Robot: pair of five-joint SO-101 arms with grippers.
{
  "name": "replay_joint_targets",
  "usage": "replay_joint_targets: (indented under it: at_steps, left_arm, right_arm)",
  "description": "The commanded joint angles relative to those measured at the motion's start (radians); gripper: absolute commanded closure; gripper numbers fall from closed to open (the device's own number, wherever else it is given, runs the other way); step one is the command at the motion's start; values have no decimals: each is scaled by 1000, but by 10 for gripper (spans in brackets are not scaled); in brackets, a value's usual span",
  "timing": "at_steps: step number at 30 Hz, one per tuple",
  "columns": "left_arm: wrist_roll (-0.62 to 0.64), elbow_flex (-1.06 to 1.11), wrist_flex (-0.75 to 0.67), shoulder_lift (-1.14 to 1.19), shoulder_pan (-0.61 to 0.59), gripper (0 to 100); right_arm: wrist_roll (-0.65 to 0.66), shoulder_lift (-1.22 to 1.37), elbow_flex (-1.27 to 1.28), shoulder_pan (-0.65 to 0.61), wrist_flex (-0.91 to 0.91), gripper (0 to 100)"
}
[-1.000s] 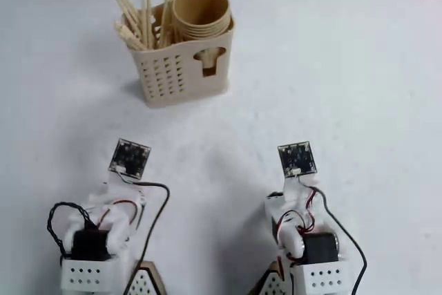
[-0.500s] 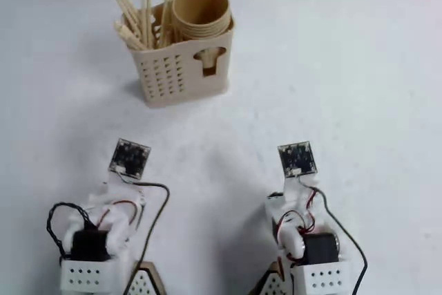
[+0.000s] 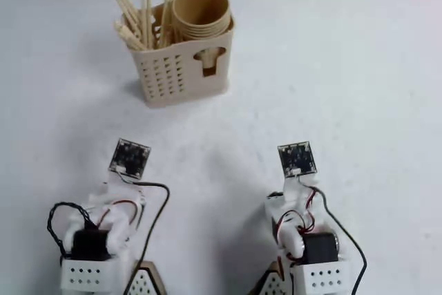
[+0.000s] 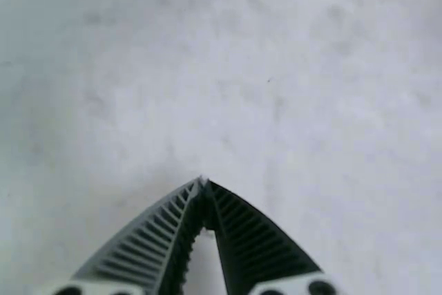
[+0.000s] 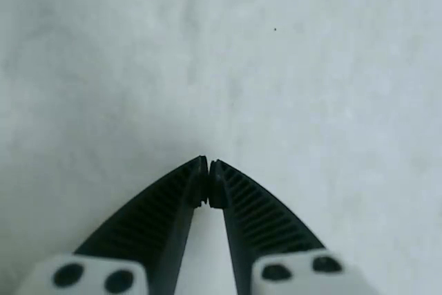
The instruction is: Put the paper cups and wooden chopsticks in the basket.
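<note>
Wooden chopsticks (image 3: 141, 18) stand up in the left part of the basket (image 3: 183, 77), and the paper cups (image 3: 202, 8) sit stacked in the right part, so the job looks done. Well apart from it, the left gripper (image 4: 204, 184) is pinched closed on nothing above the white table (image 3: 345, 88). The right gripper (image 5: 208, 170) is closed and empty too, likely because nothing is left to pick up
</note>
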Motion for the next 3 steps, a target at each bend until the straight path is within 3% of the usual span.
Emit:
replay_joint_targets:
  at_steps: [1, 3]
  left_arm:
    - [-8, -5, 6, -8, 8, 976]
    - [-8, -5, 6, -8, 8, 976]
  right_arm:
    - [11, -10, 9, 4, 4, 981]
    - [11, -10, 9, 4, 4, 981]
